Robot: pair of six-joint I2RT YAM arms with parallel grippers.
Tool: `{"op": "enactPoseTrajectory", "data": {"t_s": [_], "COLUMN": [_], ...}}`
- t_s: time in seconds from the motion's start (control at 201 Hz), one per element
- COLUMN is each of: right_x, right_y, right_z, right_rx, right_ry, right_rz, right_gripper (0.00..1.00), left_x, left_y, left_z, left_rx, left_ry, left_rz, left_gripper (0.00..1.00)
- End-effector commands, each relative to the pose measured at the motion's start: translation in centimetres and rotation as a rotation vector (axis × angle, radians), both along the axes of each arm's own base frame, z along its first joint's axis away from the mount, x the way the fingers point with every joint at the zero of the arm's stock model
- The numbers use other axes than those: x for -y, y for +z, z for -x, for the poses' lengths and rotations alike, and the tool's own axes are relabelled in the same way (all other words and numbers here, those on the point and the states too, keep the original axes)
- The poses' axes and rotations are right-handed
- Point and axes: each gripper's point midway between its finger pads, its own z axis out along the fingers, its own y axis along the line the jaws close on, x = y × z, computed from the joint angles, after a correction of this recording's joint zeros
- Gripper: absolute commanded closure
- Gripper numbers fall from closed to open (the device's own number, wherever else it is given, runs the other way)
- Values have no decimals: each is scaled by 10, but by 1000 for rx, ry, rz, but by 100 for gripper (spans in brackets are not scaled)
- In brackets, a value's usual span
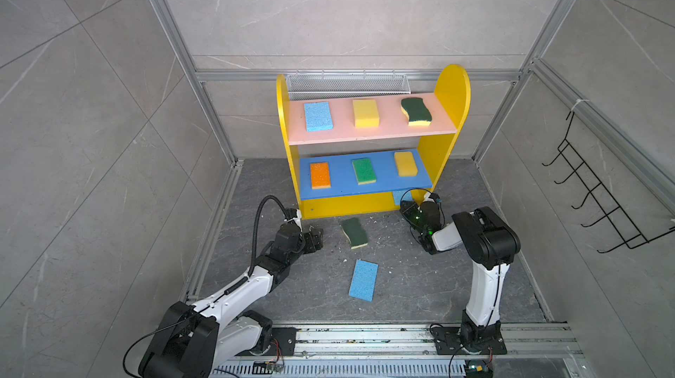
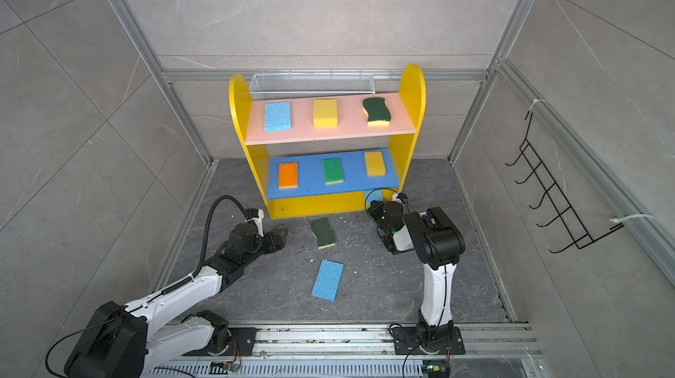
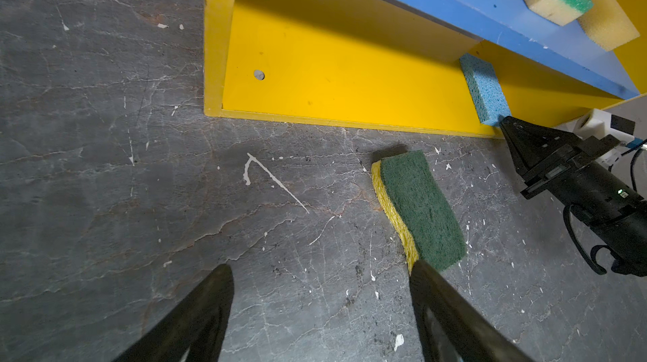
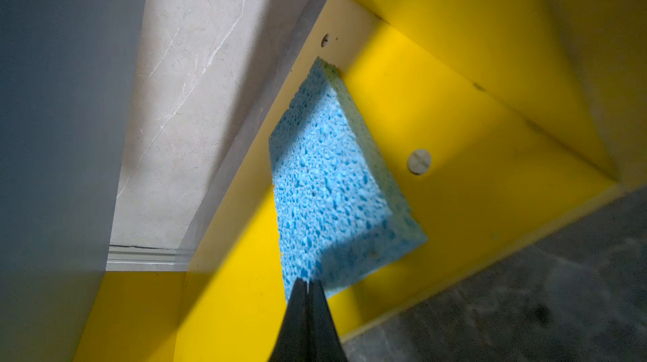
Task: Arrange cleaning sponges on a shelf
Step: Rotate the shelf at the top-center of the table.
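Pressed shut, the right gripper (image 4: 308, 283) seems to be seating a light blue sponge (image 4: 332, 185) on the shelf's yellow base (image 3: 332, 91); next, the spread left gripper (image 3: 320, 265) must straddle the wavy green sponge (image 3: 422, 209).

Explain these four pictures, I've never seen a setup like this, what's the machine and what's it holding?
This is a robot with a left arm and a right arm, each ending in a two-fingered end effector. Two pictures look down from one twin camera overhead, so they nearly match. The other two come from wrist cameras. A yellow shelf stands at the back, with six sponges on its pink and blue boards. On the dark floor lie a wavy green sponge and a light blue sponge. The left end effector is open and empty, beside the green one. The right end effector is shut, its tip at another blue sponge on the shelf's yellow base; it grips nothing.
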Motion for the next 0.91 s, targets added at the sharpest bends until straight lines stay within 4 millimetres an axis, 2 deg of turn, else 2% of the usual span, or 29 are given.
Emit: {"op": "enactPoseTrajectory", "data": {"t_s": [0.0, 0.254, 0.403, 0.533, 0.637, 0.792, 0.901], "right_x": [0, 11, 15, 28, 41, 51, 59], "right_y": [13, 33, 41, 51, 52, 44, 40], "right_z": [5, 41, 67, 94, 118, 145, 163], "right_rx": [29, 13, -62, -105, -156, -248, -304], "right_ry": [4, -13, 20, 11, -1, 13, 8], "right_rz": [-11, 15, 121, 210, 277, 341, 388], "right_gripper": [100, 100, 100, 100, 94, 72, 63], "left_x": [1, -2, -5, -8, -8, 2, 11], "left_y": [16, 20, 20, 16, 13, 13, 17], "left_z": [-9, -7, -5, 2, 10, 26, 36], "left_rx": [50, 55, 32, -11, -46, -73, -83], "left_ry": [18, 28, 22, 15, 5, -21, -10], "left_rz": [35, 27, -14, -46, -80, -180, -222], "left_gripper": [18, 18, 18, 17, 15, 12, 10]}}
